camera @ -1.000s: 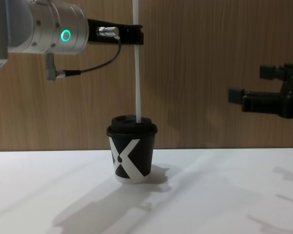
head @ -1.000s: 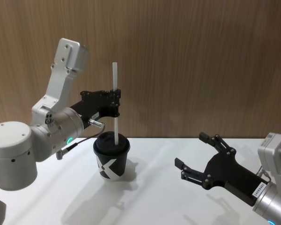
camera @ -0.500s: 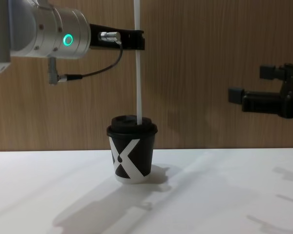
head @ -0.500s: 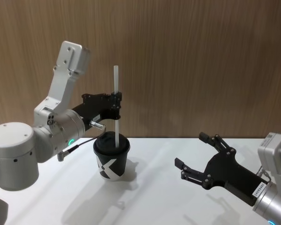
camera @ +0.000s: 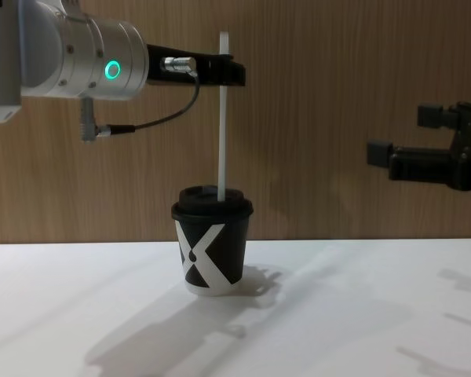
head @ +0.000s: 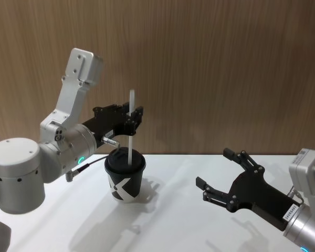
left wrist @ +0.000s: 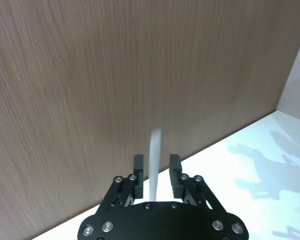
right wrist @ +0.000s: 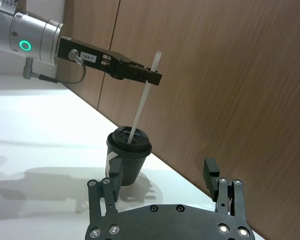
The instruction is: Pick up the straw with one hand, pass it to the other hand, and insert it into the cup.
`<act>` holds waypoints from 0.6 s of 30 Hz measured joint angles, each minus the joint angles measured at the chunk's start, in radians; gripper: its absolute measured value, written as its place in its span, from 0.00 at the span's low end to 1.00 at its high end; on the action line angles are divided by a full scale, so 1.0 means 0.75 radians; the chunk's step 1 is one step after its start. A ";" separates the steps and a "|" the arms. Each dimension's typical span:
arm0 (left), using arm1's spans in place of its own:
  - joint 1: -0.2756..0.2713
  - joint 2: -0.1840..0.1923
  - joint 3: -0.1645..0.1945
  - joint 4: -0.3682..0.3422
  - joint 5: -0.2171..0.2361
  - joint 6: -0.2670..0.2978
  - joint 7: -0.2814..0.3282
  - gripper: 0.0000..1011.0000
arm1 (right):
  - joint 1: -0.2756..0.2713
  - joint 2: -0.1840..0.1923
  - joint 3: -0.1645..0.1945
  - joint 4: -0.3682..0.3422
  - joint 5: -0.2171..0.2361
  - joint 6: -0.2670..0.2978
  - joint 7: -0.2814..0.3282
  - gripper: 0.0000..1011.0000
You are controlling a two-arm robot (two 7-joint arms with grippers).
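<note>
The left pincer [head: 132, 116], carried on the silver wrist with the green ring, is positioned above the cup [head: 125, 176], its fingers [left wrist: 138, 169] standing on either side of the straw [head: 130, 129]. In the left wrist view a narrow gap is seen on each side of the straw, so the pincer is judged released or only loosely closed; firm contact cannot be confirmed. The straw is held upright, with its lower end passed through the black lid [camera: 213, 202] and most of its length above the lid.

The cup is set on the white worktop [head: 178, 220], left of centre, near the wooden wall [head: 226, 68].

The right pincer [head: 219, 173] is held spread open and empty, well apart from the cup, to the right above the worktop.

Pick-up and transfer are judged complete, since the straw is at the left pincer and in the cup. Insertion is judged largely done; what remains is clearing the left pincer from the straw.
</note>
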 joint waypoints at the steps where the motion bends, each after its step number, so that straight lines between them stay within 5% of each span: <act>1: 0.000 0.000 0.000 0.000 0.000 0.000 0.000 0.32 | 0.000 0.000 0.000 0.000 0.000 0.000 0.000 0.99; 18: 0.009 0.003 0.001 -0.002 -0.001 -0.011 -0.003 0.86 | 0.006 -0.004 0.000 -0.007 0.011 0.017 -0.007 0.99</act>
